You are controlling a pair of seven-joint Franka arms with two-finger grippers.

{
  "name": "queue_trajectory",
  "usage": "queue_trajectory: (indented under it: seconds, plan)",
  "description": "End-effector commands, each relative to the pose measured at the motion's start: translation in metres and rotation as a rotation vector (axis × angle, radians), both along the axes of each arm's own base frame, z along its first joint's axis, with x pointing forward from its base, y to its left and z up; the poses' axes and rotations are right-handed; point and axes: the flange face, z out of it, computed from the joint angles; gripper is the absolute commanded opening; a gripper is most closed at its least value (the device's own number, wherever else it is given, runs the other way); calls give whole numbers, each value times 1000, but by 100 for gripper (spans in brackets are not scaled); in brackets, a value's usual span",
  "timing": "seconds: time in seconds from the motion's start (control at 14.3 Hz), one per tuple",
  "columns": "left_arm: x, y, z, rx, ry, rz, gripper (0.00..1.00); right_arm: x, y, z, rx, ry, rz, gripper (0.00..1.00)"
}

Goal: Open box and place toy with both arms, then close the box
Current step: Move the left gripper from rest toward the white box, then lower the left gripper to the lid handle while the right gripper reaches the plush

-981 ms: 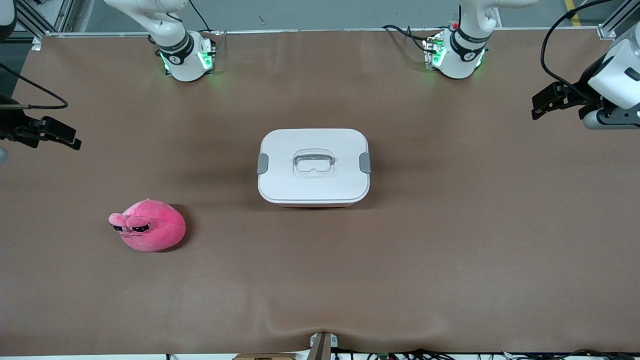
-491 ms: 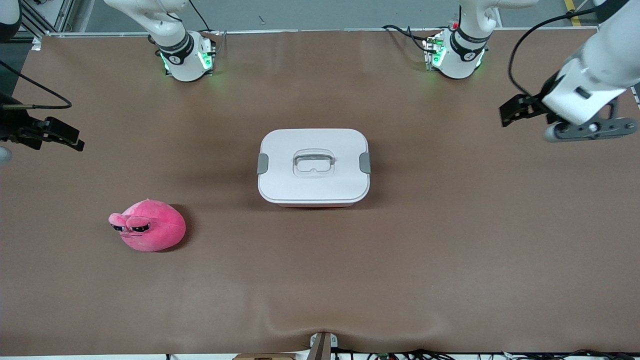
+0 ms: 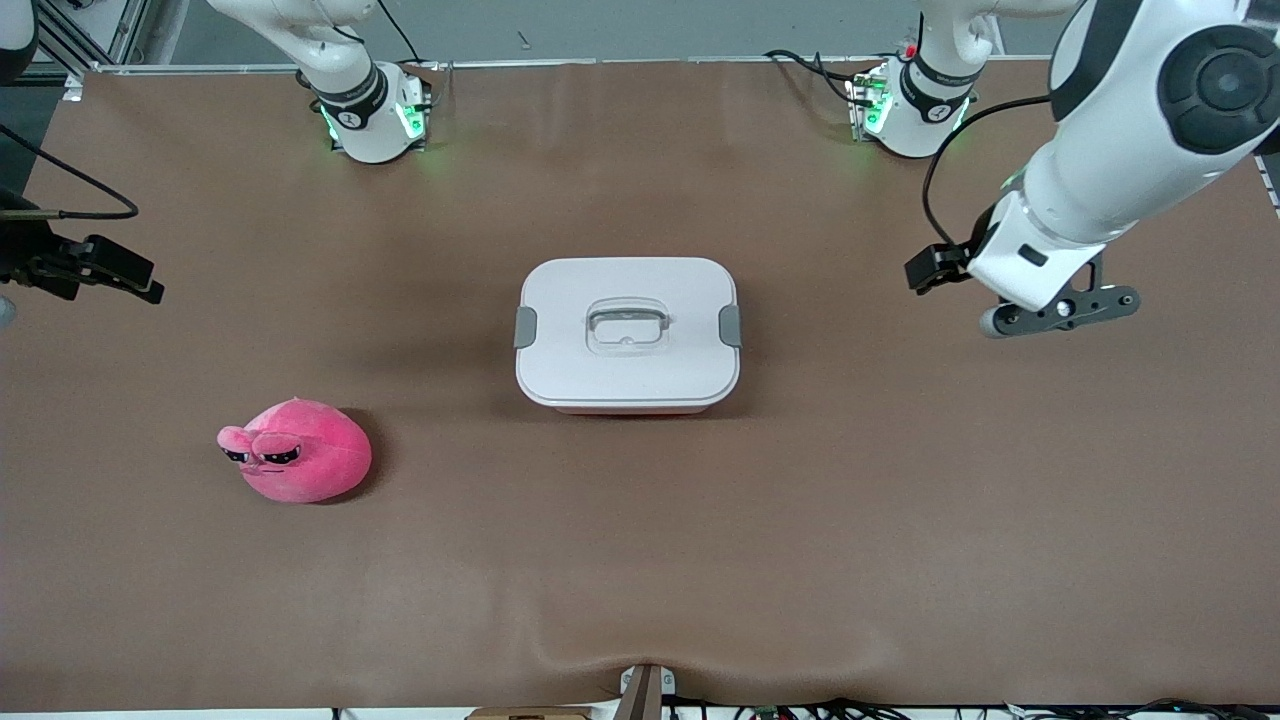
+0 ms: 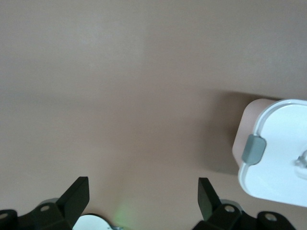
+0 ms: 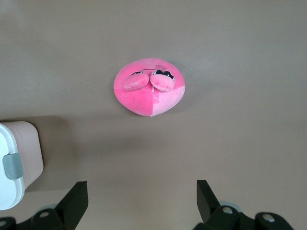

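Observation:
The box stands in the middle of the table with its white lid on and a grey clip at each end. The pink toy lies nearer the front camera than the box, toward the right arm's end. My left gripper hangs open over bare table beside the box's clip, apart from the box. My right gripper is open over the table's right-arm end. In the right wrist view the toy and a corner of the box show past the open right gripper.
Both arm bases stand along the table edge farthest from the front camera. Brown table surface spreads around the box and toy. The left gripper has only bare table between its fingers.
The left arm has swung in from its end of the table toward the box. The right gripper, the box and the toy have stayed where they were.

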Motion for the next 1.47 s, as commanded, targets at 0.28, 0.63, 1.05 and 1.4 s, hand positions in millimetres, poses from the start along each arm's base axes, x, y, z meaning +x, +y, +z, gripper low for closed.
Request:
queue_trajectory:
  seconds: [0.28,0.63,1.05,1.4]
  plan:
    - [-7,-20,20,-17,-44,83,100,5,9,-4,2,-14,-1,100]
    - [-29,-63,28,2,-52,316,100,24,18,-36,11,13,24,100]
    - [-49,-133,11,-8,-50,567,100,50,17,-81,16,31,23,100]
    - [-55,-176,-10,-19,-64,744,100,78,23,-122,21,2,21,100]
